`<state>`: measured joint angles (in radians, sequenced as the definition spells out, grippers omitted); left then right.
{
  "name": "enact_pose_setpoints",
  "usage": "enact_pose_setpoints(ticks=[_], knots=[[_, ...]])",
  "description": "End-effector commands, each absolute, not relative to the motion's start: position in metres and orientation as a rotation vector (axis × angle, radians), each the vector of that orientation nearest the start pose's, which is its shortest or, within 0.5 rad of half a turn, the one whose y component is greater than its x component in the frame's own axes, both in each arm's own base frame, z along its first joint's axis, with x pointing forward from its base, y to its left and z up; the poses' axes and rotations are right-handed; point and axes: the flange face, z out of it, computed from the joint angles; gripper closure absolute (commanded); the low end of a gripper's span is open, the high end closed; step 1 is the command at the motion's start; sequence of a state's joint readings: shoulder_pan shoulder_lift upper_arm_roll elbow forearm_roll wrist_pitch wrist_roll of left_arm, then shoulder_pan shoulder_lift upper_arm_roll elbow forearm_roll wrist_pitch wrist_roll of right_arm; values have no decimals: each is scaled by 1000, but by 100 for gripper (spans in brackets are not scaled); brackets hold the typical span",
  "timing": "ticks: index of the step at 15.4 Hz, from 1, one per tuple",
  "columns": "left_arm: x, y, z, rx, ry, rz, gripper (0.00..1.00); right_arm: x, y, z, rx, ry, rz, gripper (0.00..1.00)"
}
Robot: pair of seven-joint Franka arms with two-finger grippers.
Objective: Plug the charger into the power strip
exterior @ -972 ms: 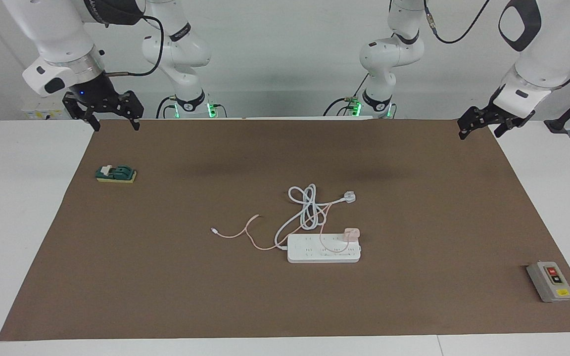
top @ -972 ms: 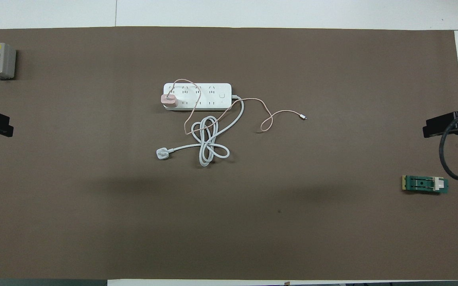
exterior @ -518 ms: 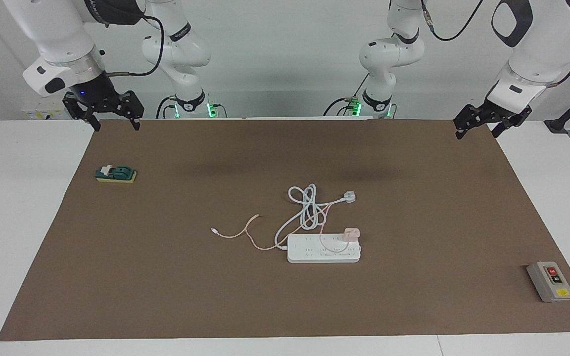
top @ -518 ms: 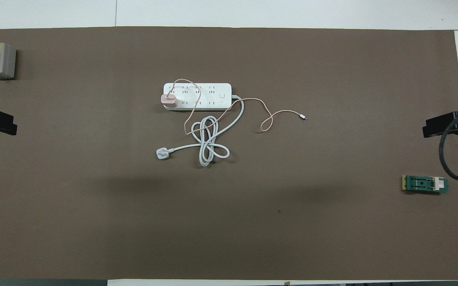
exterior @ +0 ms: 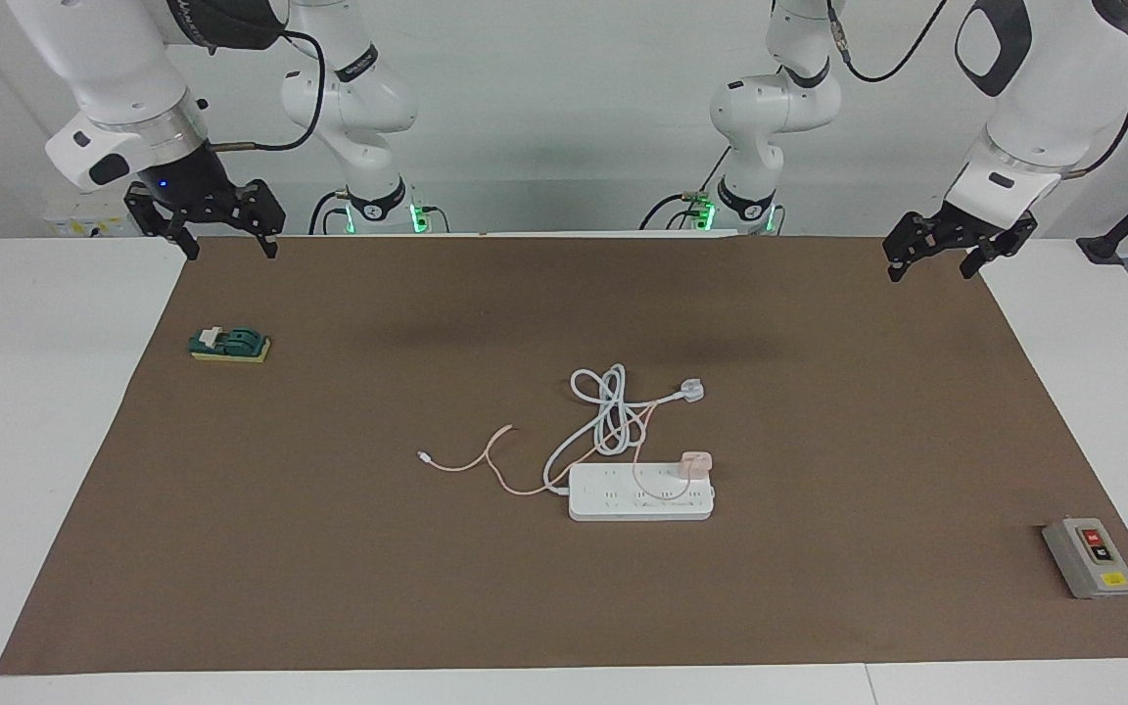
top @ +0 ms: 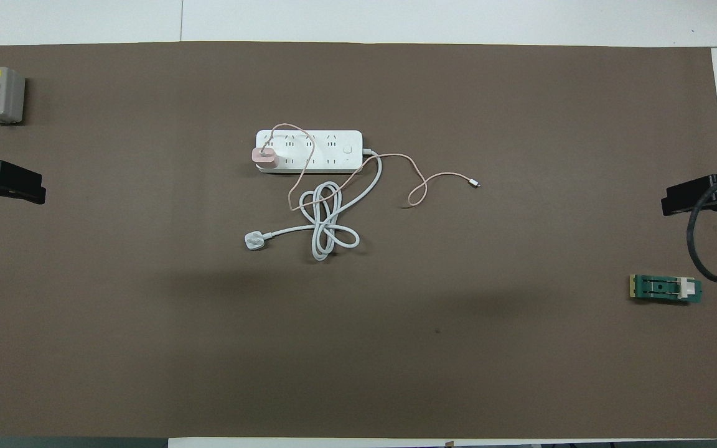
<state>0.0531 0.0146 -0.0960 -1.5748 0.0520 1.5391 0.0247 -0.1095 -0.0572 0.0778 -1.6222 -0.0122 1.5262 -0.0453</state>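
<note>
Charger [exterior: 695, 463] on power strip [exterior: 640, 493]; prongs hidden, seating unclear.

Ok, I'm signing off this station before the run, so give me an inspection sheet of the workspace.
Surface: brown mat on white table.
Job's things: charger sits on the power strip, at its end toward the left arm.
Clutter: grey button box; green block.
Grippers: left gripper and right gripper open, empty, over the mat's short sides.
Cables: pink cable across strip; white cord coiled.
Surroundings: white wall.
</note>
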Motion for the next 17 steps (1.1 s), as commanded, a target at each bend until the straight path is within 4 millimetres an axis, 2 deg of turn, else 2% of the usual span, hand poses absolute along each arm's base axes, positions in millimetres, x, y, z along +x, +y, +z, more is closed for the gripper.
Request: enact_pose_setpoints(ticks=[1,5,8,17], knots=[[554,-22,611,-3101,95,66,0,524,-13,629,-3141,-12,70,0],[552,-35,610,-3100,131,72,0,524,-13,629,-3141,-12,70,0],[553,-23,610,-3102,103,66,0,524,-13,629,-3143,-12,71,0],[553,-22,611,-3102,100,63,0,524,-6,629,-3142,-28,70,0]])
